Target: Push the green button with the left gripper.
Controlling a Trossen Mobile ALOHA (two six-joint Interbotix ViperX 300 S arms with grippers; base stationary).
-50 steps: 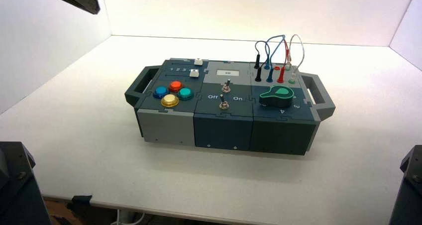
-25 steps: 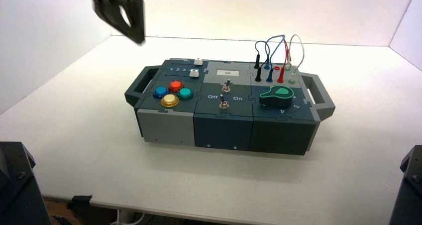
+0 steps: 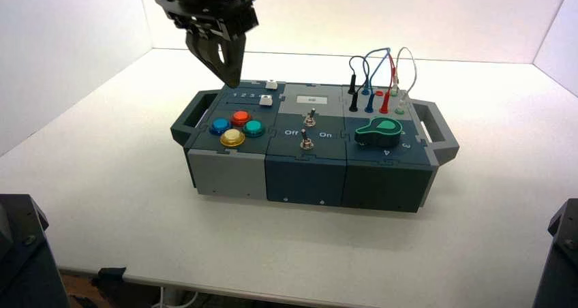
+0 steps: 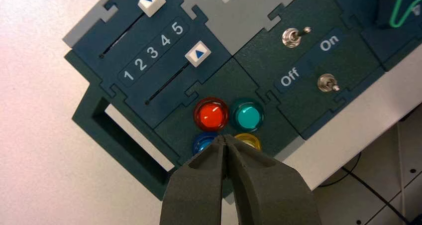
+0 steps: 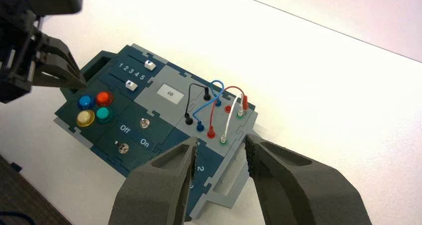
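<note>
One closed left hand point(image 3: 228, 73) above box point(image 3: 307, 175)

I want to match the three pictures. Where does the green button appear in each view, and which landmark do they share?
High view: the green button sits on the box's left part, at the right of the four-button cluster.
Left wrist view: the button is beside the red button, just beyond the shut left gripper.
Right wrist view: it lies near the lettering "Off".
Shared landmark: the red button, its neighbour in every view.
</note>
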